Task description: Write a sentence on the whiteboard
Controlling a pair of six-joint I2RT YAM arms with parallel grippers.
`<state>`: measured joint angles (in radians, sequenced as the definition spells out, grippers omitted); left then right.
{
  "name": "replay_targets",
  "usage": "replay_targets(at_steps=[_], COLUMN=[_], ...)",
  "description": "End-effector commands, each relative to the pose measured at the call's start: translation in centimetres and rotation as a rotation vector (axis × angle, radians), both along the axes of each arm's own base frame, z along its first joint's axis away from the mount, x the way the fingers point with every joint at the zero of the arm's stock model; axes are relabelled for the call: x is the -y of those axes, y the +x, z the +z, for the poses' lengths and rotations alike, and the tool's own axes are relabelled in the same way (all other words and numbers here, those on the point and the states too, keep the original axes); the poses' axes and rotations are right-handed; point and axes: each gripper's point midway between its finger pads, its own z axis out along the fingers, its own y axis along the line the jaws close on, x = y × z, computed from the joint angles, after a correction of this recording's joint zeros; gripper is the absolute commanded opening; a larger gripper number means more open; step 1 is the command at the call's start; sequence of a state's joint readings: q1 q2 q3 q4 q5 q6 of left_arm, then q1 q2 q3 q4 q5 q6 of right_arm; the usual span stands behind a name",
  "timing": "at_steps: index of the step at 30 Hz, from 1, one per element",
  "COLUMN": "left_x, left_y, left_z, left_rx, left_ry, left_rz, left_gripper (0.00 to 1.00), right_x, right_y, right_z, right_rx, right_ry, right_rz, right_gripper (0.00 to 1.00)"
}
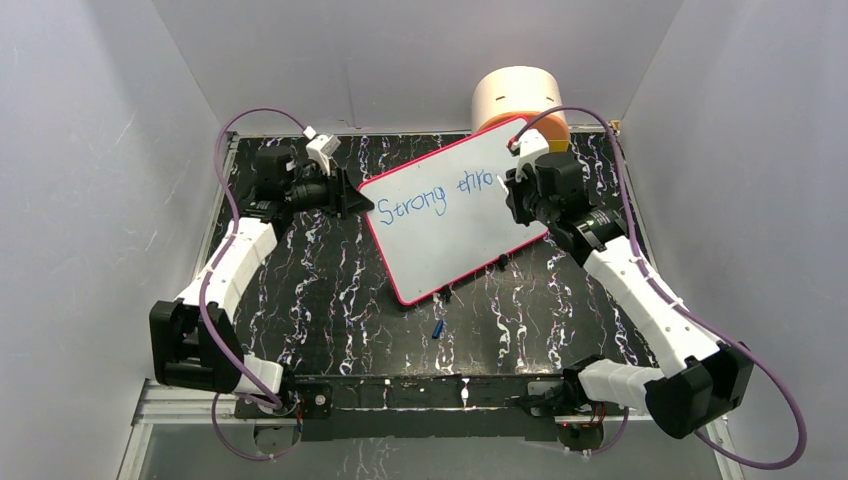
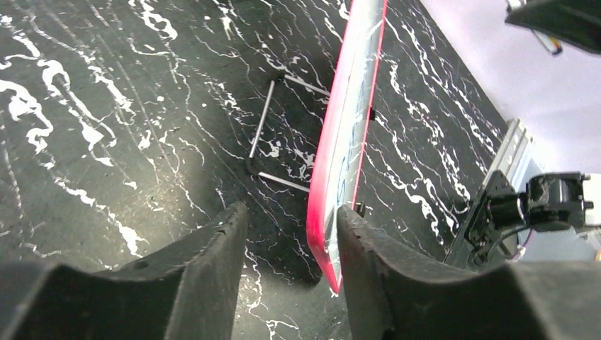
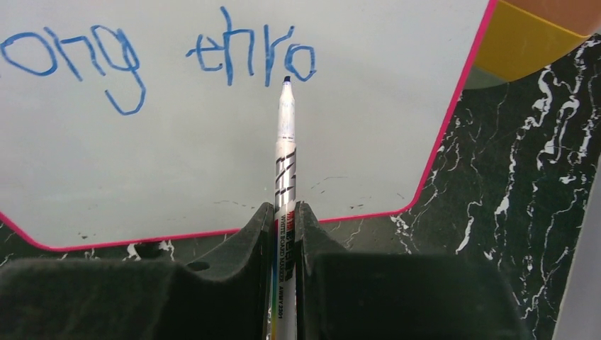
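My left gripper (image 2: pixel 292 212), jaws apart, straddles the whiteboard's (image 2: pixel 339 163) edge. My right gripper (image 3: pixel 285 210) clamps the marker (image 3: pixel 285 142), pointing twelve o'clock, tip just under the sentence's (image 3: pixel 248 60) last "o". Bare space for the next letter lies at three o'clock.

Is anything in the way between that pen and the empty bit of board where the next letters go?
Nothing visible. The right gripper holds the marker with its tip beside the last "o" of the sentence; the whiteboard past that letter is bare up to its edge.
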<state>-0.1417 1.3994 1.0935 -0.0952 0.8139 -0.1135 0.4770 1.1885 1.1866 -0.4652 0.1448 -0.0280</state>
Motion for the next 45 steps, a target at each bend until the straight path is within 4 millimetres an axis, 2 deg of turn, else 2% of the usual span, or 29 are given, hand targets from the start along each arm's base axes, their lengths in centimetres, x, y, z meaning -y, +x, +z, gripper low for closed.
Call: replay_targets(at_steps=[1,7,9,14,20,24,29,33,39,45], left_x=[-1.3,-3.2,-3.4,-2.5,-2.0,0.8,5.5,7.3,11.0,13.3], left_y=[-0.2,-0.9,-1.7,-4.5,-6.1,-6.6,-7.1,-7.0,-6.8,-6.3], left_z=[5.4,8.4,8.9,9.7,10.8,11.1,10.9,11.2,10.6,9.9], left_rx=[0.110,0.085,0.052,-0.039,-0.084,-0.096,-0.110,-0.094,-0.128,-0.152], left_ry=[0.009,-0.046,-0.090,-0.234,-0.333,-0.381,-0.390,-0.433,-0.456,-0.504], left_rz=[0.110,0.322,0.363,0.374,0.412,0.382,0.306,0.309,0.261,0.262], left_gripper=[0.52,0.76,0.80,0.82,0.80,0.79,0.75,0.74,0.70,0.64], right_x=[-1.4,-2.9,-3.4,-4.9,-6.3,-7.3,-8.2,-8.7,-9.5,-10.4], right_y=[-0.5,-1.9,-2.4,-3.6,-4.9,-5.4,-5.9,-6.1,-6.3,-6.6], right_z=[2.8,4.4,4.8,5.8,6.5,6.7,6.2,5.9,5.4,5.2], right_rx=[0.081,0.126,0.140,0.167,0.196,0.198,0.183,0.176,0.166,0.164], right_ry=[0.123,0.237,0.276,0.373,0.482,0.550,0.584,0.592,0.613,0.624], right_rz=[0.054,0.128,0.157,0.234,0.303,0.345,0.380,0.399,0.421,0.451], right_gripper=[0.00,0.00,0.00,0.00,0.00,0.00,0.00,0.00,0.00,0.00])
